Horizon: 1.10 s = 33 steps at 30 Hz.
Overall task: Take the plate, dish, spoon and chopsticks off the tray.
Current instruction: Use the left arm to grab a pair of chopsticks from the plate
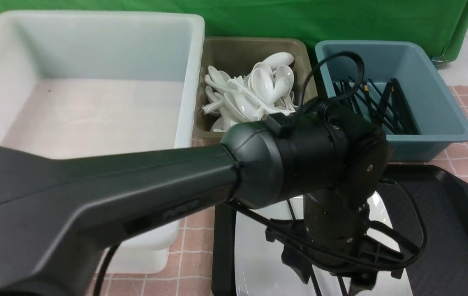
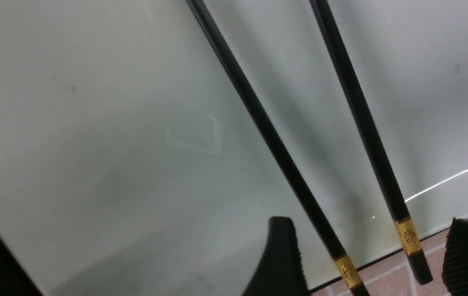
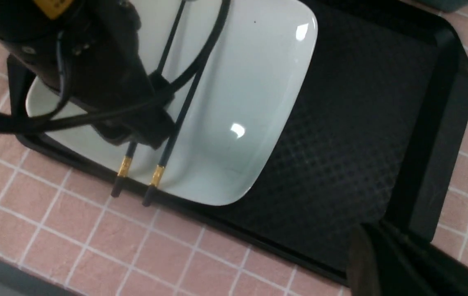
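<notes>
The large white plate [image 3: 250,102] lies at one end of the black tray [image 3: 361,102]. The two black chopsticks [image 3: 167,150] with gold bands rest across the plate, and their thick ends jut over the tray's rim. My left gripper [image 2: 369,230] hangs low over them and is open. Both chopsticks [image 2: 266,127] lie loose between its fingers [image 2: 279,255]. In the front view the left arm covers most of the plate [image 1: 254,246]. My right gripper [image 3: 371,255] is shut and empty above the tray's near rim. The dish is out of view, and no spoon shows on the tray.
A big white tub [image 1: 192,61] stands at the back left. Beside it is a brown bin [image 1: 217,53] with several white spoons, then a blue bin [image 1: 443,107] with several black chopsticks. Pink tiled cloth covers the table.
</notes>
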{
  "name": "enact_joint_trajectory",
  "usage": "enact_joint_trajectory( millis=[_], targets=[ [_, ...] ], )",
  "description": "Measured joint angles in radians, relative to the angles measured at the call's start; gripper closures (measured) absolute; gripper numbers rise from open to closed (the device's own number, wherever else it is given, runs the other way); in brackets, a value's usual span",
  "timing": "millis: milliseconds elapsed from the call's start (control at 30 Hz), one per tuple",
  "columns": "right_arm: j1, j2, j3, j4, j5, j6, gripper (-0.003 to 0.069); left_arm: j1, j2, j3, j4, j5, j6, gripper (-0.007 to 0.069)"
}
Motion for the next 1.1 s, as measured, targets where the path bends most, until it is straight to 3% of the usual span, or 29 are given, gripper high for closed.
enact_joint_trajectory(
  millis=[200,600,700,867,900,1100],
  targets=[
    [0.0,-0.002,0.033,0.047,0.0,-0.034,0.0629,-0.001,0.053,-0.003,-0.046,-0.025,-0.002,0.0069],
    [0.0,-0.003,0.046,0.055,-0.002,-0.065,0.0629,-0.011,0.124,-0.015,-0.051,-0.021,-0.009,0.0095],
    [0.0,-0.003,0.046,0.055,-0.002,-0.068,0.0629,-0.011,0.126,-0.015,-0.035,-0.004,-0.024,0.0204],
    [0.0,-0.003,0.046,0.055,-0.002,-0.07,0.0629,-0.009,0.129,-0.015,-0.026,0.04,-0.032,0.0442],
    [0.0,-0.003,0.046,0.055,-0.002,-0.071,0.0629,-0.009,0.131,-0.015,-0.023,0.056,-0.027,0.0523],
    [0.0,-0.003,0.046,0.055,-0.002,-0.072,0.0627,-0.009,0.129,-0.015,-0.026,0.066,0.0,0.0528]
  ],
)
